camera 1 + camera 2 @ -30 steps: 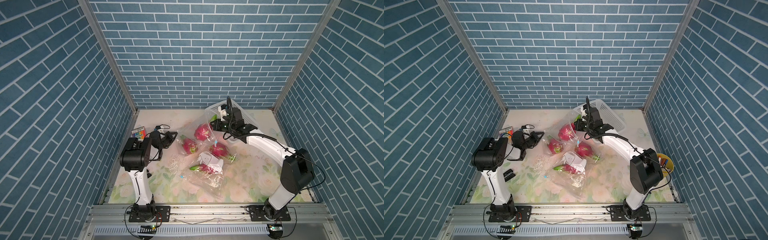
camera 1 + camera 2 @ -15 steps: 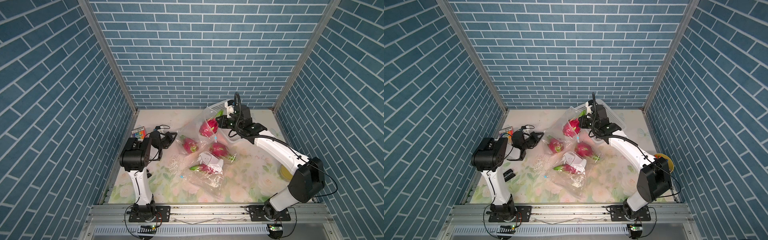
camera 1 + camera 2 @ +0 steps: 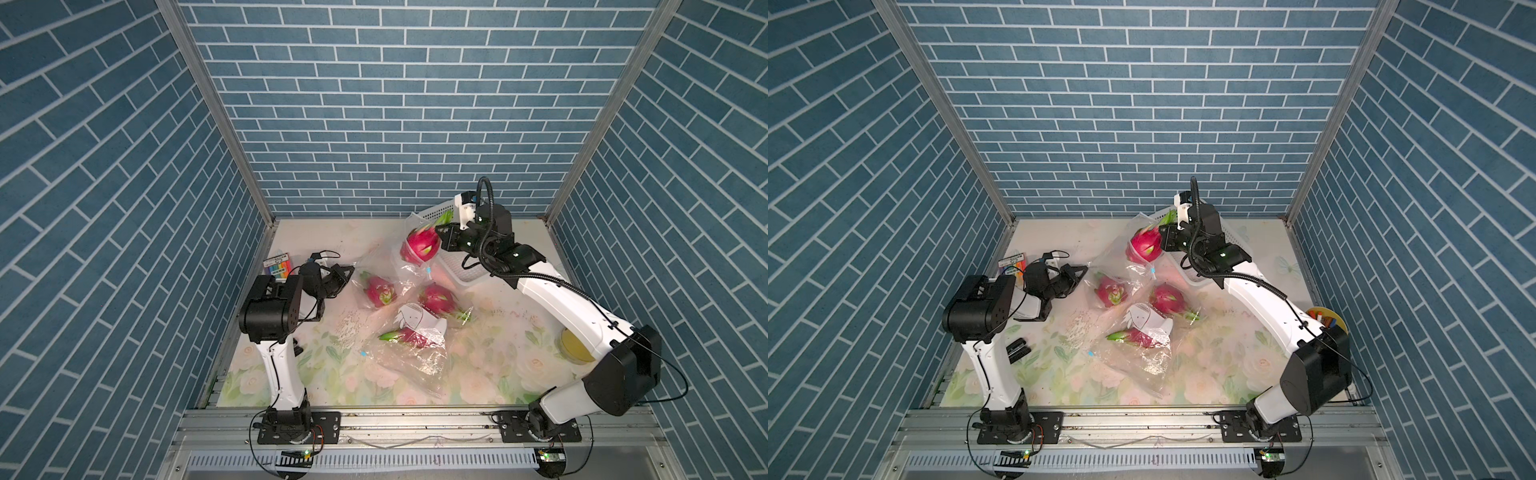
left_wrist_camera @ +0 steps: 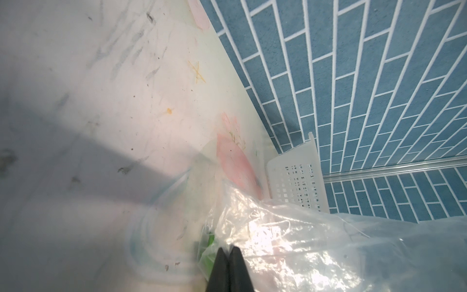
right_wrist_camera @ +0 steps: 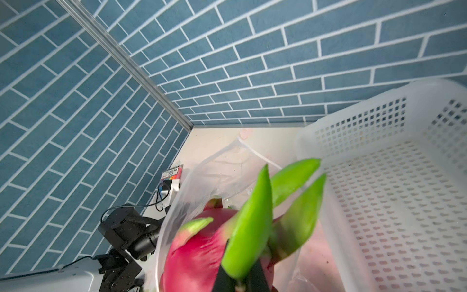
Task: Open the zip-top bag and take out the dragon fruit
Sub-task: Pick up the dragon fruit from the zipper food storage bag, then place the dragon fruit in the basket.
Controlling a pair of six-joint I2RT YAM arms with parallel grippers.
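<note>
A clear zip-top bag (image 3: 388,266) (image 3: 1113,257) lies stretched between my two grippers. My left gripper (image 3: 348,275) (image 4: 229,251) is shut on the bag's near edge, low on the table. My right gripper (image 3: 444,237) (image 5: 238,278) is shut on the green leaf tips of a pink dragon fruit (image 3: 420,246) (image 5: 199,252). It holds this fruit raised at the bag's open mouth, with the plastic rim (image 5: 202,182) still around it. A second dragon fruit (image 3: 379,291) lies lower inside the same bag.
A white perforated basket (image 3: 461,272) (image 5: 379,202) stands just behind and right of the raised fruit. Another dragon fruit (image 3: 436,296) and a second bag with fruit and a white card (image 3: 411,328) lie mid-table. A yellow bowl (image 3: 575,345) sits by the right arm, a coloured box (image 3: 277,266) at the far left.
My right gripper has lifted the dragon fruit up and to the right, toward the basket, pulling the bag's mouth up with it. The left gripper has stayed put.
</note>
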